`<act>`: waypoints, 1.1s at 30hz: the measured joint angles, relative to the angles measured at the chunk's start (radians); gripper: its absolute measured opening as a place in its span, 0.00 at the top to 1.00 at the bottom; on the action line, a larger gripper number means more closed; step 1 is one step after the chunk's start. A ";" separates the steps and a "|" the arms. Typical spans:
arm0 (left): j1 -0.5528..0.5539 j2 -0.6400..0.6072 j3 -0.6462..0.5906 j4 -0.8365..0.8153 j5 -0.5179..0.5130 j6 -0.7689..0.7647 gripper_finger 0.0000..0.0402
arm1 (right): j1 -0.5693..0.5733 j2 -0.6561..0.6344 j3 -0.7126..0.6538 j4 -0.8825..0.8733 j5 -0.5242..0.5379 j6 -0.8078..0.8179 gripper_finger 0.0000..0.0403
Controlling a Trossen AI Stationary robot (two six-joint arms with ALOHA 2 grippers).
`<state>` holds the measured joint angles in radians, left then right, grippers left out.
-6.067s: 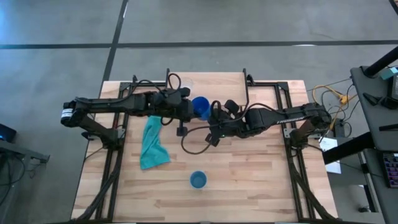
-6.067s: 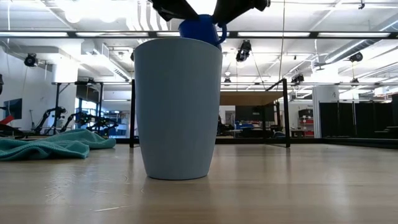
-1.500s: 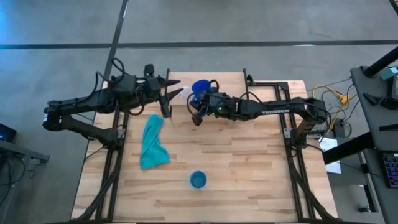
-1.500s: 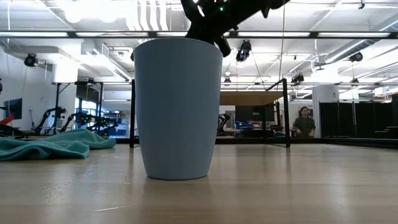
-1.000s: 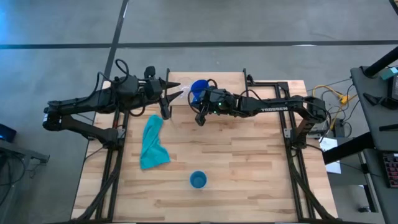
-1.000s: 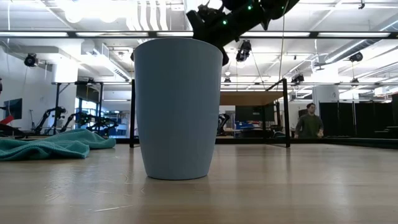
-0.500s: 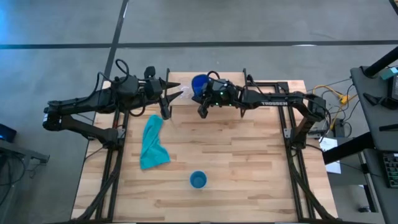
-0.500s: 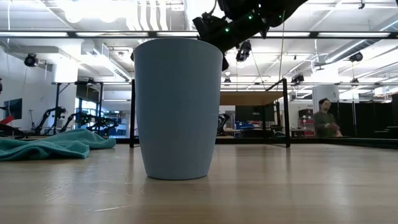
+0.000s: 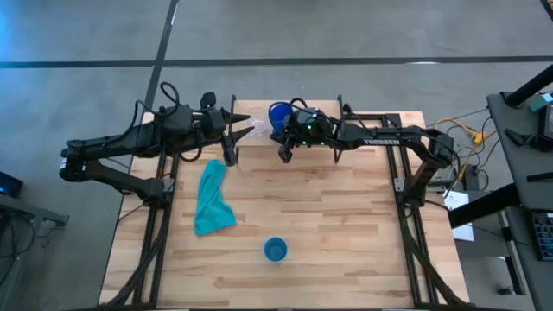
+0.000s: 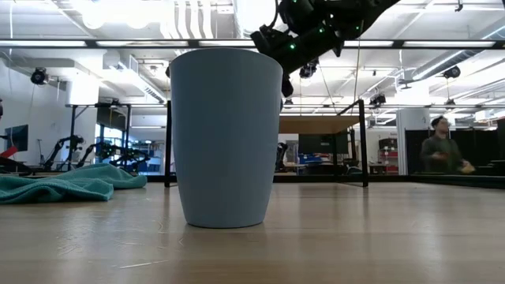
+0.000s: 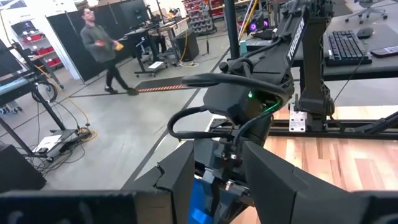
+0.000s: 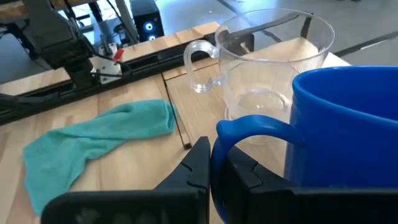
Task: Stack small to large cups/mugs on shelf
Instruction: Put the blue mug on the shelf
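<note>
The dark blue mug (image 12: 348,134) stands upright, mouth up, its long axis vertical; seen from overhead it sits at about 12 o'clock on the table (image 9: 346,233), on the far-edge shelf (image 12: 205,106). It is a glossy, saturated blue with a curved loop handle (pointing back toward the wrist camera). The right gripper (image 12: 211,165) is clenched on that handle. Just beyond the mug stands the clear glass cup (image 12: 267,65), see-through, also upright. The lighter blue cup (image 9: 275,250) stands alone at 6 o'clock. The left gripper (image 9: 238,136) hovers at 11 o'clock, fingers spread and empty, above the teal cloth (image 9: 212,197).
</note>
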<state>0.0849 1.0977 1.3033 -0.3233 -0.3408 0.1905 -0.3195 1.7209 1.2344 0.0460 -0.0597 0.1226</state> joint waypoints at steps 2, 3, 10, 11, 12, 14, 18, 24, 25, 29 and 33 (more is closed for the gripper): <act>0.000 0.000 0.000 0.000 0.000 0.000 0.69 | 0.000 -0.002 -0.009 0.003 0.000 -0.001 0.97; 0.000 0.000 0.000 0.000 0.000 0.000 0.69 | 0.000 -0.002 -0.011 0.004 0.000 -0.001 0.97; 0.000 0.000 0.000 0.000 0.000 0.000 0.69 | 0.000 -0.002 -0.015 0.006 -0.001 0.005 0.95; 0.000 0.000 0.000 0.000 0.000 0.000 0.69 | 0.000 -0.002 -0.015 0.002 -0.002 0.007 0.94; 0.000 0.000 0.000 0.000 0.000 0.000 0.69 | 0.000 -0.001 -0.016 -0.003 -0.003 0.010 0.93; 0.000 0.000 0.000 0.000 0.000 0.000 0.69 | -0.002 0.001 -0.016 -0.014 -0.003 0.026 0.91; 0.000 0.000 0.000 0.000 0.000 0.000 0.69 | -0.007 0.002 -0.017 -0.020 -0.003 0.050 0.87; 0.000 0.000 0.000 0.001 0.000 0.000 0.69 | -0.008 0.002 -0.017 -0.015 -0.002 0.064 0.84; 0.000 0.000 0.000 0.000 0.000 0.000 0.69 | -0.008 0.002 -0.017 -0.015 -0.002 0.068 0.84; 0.000 0.000 0.000 0.000 0.000 0.000 0.69 | -0.008 0.002 -0.017 -0.013 -0.002 0.087 0.84; 0.000 0.000 0.000 0.000 0.000 0.000 0.69 | -0.008 0.000 -0.017 -0.013 -0.002 0.087 0.84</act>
<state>0.0849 1.0977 1.3033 -0.3229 -0.3412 0.1905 -0.3279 1.7204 1.2171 0.0330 -0.0616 0.2100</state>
